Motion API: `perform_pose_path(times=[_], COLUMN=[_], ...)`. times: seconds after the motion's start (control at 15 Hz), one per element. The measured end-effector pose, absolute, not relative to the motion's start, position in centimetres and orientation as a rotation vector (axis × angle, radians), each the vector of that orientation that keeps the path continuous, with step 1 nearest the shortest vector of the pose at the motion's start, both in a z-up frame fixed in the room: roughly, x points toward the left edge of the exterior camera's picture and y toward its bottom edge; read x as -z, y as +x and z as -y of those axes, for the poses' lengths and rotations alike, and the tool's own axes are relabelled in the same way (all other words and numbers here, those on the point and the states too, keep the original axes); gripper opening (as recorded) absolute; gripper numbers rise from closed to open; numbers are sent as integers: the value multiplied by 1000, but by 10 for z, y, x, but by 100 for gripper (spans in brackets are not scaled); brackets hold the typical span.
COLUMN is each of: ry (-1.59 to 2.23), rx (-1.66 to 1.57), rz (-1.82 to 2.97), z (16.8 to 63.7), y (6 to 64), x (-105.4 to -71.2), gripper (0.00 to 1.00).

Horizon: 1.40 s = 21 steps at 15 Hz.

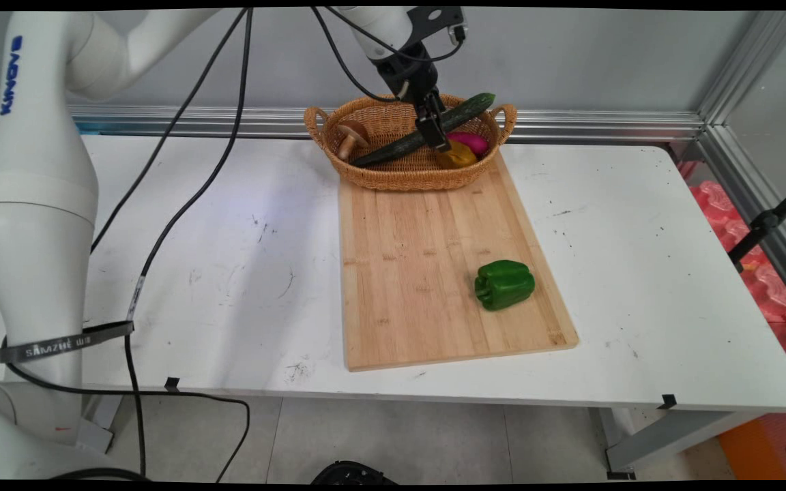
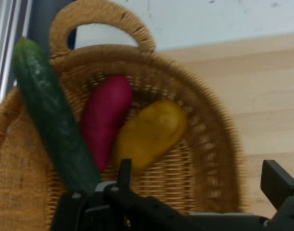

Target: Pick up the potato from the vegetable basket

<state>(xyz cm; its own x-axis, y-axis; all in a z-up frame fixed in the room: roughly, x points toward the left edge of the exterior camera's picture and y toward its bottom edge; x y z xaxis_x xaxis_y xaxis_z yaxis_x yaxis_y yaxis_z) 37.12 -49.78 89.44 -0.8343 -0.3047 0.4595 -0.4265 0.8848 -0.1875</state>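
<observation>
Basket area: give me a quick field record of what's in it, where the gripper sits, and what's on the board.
gripper: above the wicker basket, at the cucumber's middle; fingers open in hand view
cucumber: lies slantwise, one end over the rim
basket contents: mushroom, magenta vegetable, yellow vegetable
cutting board: basket on its far end
green pepper: alone on the board's near right part

cucumber (image 1: 427, 131) crossed mid-length by gripper (image 1: 436, 131); that stretch hidden in main view. lower end lost behind black linkage in hand view. yellow piece (image 1: 456, 156) and magenta piece (image 1: 469, 142) partly masked by fingers, kind not told. basket (image 2: 209, 144) cut off at left and bottom edges in hand view. finger grip undetermined.
</observation>
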Motion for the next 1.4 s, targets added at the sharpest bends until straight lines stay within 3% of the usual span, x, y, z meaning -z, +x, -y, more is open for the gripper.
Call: perform_pose_path(times=[0.47, 1.4], ry=[398, 161], rx=[-411, -340], rz=[2695, 2703], z=[539, 573], y=[389, 380], x=[-872, -845], gripper=[100, 100])
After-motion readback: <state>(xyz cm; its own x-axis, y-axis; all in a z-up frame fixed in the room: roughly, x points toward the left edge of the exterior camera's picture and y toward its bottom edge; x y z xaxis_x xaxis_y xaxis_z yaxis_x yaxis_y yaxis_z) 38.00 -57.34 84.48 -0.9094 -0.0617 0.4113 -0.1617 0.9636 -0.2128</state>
